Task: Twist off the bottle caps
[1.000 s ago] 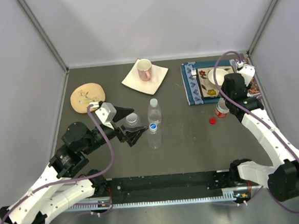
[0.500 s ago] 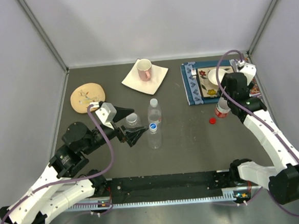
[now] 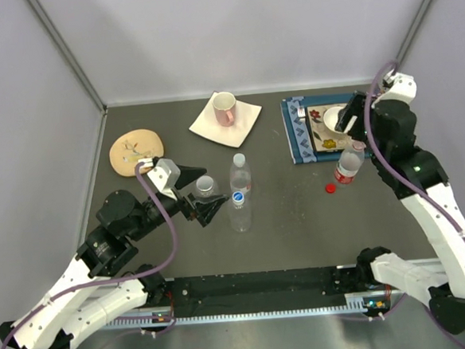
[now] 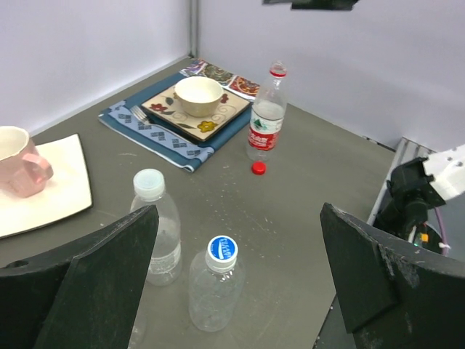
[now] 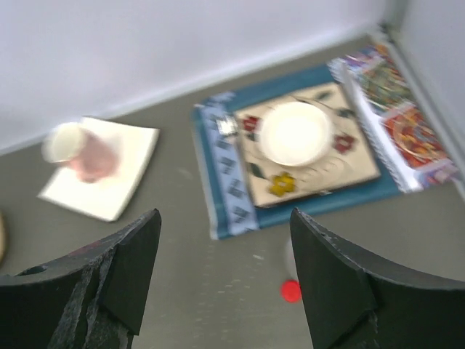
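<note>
Bottles stand in two spots on the worktop (image 3: 300, 234). Out at three o'clock the red-labelled bottle (image 3: 346, 167) is upright just beside the blue placemat (image 3: 297, 134). It has only a red ring at its neck, and the red cap (image 3: 330, 188) lies loose on the worktop at about the bottle's eight o'clock. That one looks done to me. The right gripper (image 5: 225, 218) hangs above that corner with its jaws apart and nothing between them, which suits an arm that has no more business with that bottle.

Near the centre are three bottles with their caps on. The white-capped bottle (image 3: 239, 172) is at the group's twelve o'clock. The blue-capped bottle (image 3: 239, 212) is right beside it at six o'clock, and the squat bottle (image 3: 205, 186) is at nine o'clock. The left gripper (image 3: 211, 189) has its jaws spread as wide as they go, holding nothing. From overhead the squat bottle sits between them, though the jaws are well above it. I'd guess they are meant to steady that bottle for the next cap.
</note>
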Controlling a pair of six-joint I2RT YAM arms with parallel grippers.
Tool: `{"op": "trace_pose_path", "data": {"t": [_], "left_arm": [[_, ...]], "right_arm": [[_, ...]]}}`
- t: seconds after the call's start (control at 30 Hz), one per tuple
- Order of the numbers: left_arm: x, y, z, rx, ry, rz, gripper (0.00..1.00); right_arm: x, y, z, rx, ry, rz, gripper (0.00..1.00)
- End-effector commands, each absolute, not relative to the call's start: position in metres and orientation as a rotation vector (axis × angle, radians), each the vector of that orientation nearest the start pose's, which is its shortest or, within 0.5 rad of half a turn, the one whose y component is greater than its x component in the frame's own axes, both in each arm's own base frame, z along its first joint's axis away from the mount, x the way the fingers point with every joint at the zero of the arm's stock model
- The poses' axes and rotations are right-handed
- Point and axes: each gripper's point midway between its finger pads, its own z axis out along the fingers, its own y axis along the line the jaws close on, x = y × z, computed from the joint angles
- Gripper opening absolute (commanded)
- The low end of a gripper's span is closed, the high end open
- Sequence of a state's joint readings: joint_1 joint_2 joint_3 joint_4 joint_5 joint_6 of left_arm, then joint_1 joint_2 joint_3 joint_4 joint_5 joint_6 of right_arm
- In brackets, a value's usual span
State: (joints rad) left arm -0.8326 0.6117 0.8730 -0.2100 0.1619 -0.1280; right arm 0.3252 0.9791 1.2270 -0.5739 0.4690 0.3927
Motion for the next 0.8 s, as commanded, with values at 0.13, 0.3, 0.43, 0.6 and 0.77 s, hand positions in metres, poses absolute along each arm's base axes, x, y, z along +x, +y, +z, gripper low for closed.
{"op": "trace_pose_path", "data": {"t": [0.13,0.3,0.43,0.6,0.77], "left_arm": [[0.227,-0.169,0.35,0.212,1.625,-0.52,0.99],[0.24,-0.14,0.328,0.077,1.737,-0.348,0.99],[0.238,-0.132,0.322,0.032,1.744,-0.352,0.99],[0.232,-0.131,0.321,0.047,1.734,-0.374,0.99],[0.23,-0.125,0.317,0.054,1.736,-0.345,0.99]], "right_arm": [[0.268,0.194,0.388,-0.207,1.787,0.691,0.7],[0.249,0.272,0.361,-0.46,1.826,0.703,0.73],[0.272,0.283,0.34,-0.415,1.87,0.621,0.75],[0.294,0.301,0.329,-0.398,1.9,0.588,0.77],[0.307,0.32,0.312,-0.409,1.937,0.583,0.78]]}}
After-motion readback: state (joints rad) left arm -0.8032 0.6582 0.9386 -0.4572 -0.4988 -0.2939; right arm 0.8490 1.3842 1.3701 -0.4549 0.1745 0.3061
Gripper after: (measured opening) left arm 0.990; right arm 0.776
